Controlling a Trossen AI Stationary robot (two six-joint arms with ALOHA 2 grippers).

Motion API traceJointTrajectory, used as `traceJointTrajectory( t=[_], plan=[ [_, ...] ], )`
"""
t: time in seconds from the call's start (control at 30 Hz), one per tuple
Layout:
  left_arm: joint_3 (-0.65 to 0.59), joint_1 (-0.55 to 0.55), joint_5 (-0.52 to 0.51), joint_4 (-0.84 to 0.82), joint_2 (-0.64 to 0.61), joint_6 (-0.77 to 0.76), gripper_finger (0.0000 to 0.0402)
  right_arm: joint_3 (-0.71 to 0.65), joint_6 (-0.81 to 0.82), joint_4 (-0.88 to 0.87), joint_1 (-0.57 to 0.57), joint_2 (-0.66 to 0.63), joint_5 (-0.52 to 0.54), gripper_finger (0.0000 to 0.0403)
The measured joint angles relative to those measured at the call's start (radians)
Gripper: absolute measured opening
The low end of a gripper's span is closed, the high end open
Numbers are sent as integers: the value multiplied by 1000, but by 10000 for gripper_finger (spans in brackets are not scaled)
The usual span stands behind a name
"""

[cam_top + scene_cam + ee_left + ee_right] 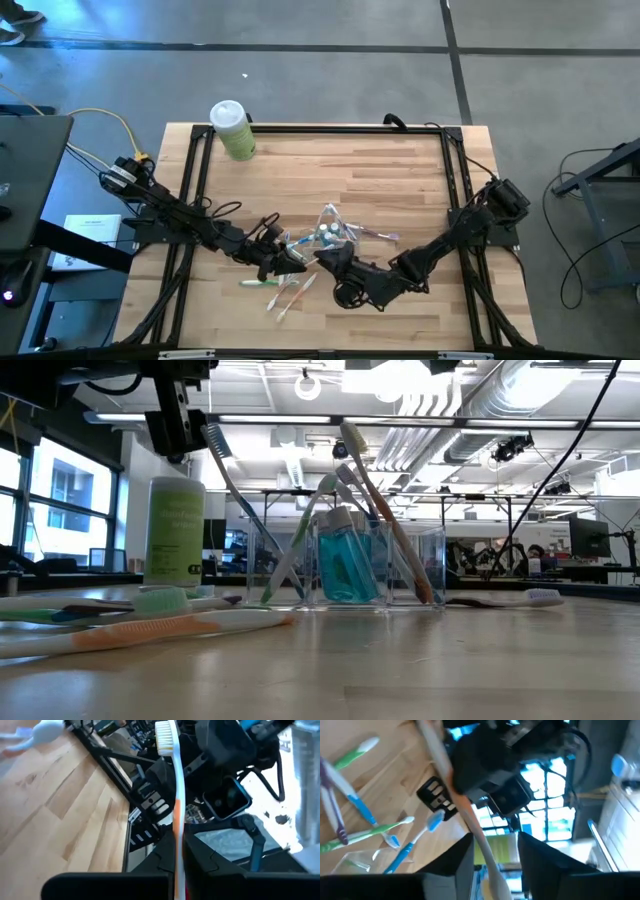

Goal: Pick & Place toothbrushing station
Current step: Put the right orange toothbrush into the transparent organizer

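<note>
From above, the left gripper (pixel 290 262) and right gripper (pixel 325 262) meet just below the clear cup (pixel 333 230), with loose toothbrushes (pixel 285 295) on the table (pixel 400 180) beside them. The left wrist view shows the left fingers clenched on an orange-and-white toothbrush (pixel 176 810). In the right wrist view that toothbrush (pixel 465 810) runs between loosened right fingers; the handover looks done, so I'd back the right arm straight off before the left carries the brush to the cup.

Left claw (pixel 179 870) clamped on white-orange toothbrush (pixel 176 795); bristles up; wooden table (pixel 55 810) beside.
</note>
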Motion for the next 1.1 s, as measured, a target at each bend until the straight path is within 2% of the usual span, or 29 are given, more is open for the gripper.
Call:
traceJointTrajectory(
  t=[0.17,0.33,0.53,0.6,0.73,0.9,0.97,1.1],
  plan=[
    [0,-17,-4,69,-1,171,6,2,125,82,39,-2,94,178],
    [-1,-25,-18,60,-29,325,6,2,204,84,75,-2,146,182],
    [-1,-67,-32,49,-64,497,6,2,290,20,102,-2,346,174],
    [-1,-94,-67,48,-93,561,6,1,329,-32,102,-2,407,174],
    [-1,-157,-224,-110,-194,752,6,1,476,-153,98,-1,444,174],
    [0,-230,-612,-438,-366,909,5,1,724,-322,97,-1,336,173],
    [-1,-242,-720,-541,-421,920,5,0,805,-379,97,-1,306,173],
    [-23,-233,-779,-635,-508,953,5,0,956,-502,97,-1,289,173]
  ],
)
